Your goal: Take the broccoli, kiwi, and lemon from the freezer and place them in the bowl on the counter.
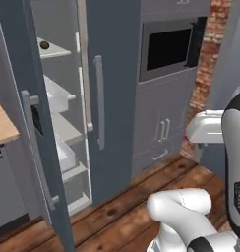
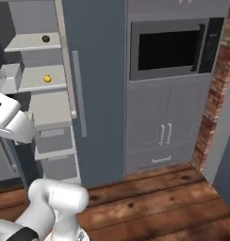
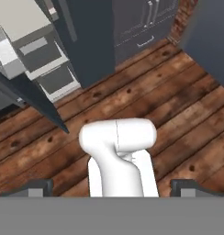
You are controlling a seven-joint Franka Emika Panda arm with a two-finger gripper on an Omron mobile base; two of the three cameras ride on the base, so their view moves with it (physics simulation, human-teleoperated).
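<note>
Freezer [image 2: 51, 113] stands open, its door edge hiding part of the shelves. Kiwi [image 2: 45, 38] and lemon [image 2: 47, 78] read as small blobs. Gripper [image 3: 112, 187] fingers spread wide, holding nothing.

This is a kitchen. A tall grey freezer [image 2: 95, 94] stands open, a microwave [image 2: 171, 47] sits in the grey cupboards [image 2: 166, 122], and there are a brick wall [image 2: 216, 94] and wood floor [image 2: 159, 197].

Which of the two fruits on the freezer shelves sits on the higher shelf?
The kiwi, the dark brown one, lies on the top white shelf. The bright yellow lemon sits one shelf below it in the freezer.
</note>
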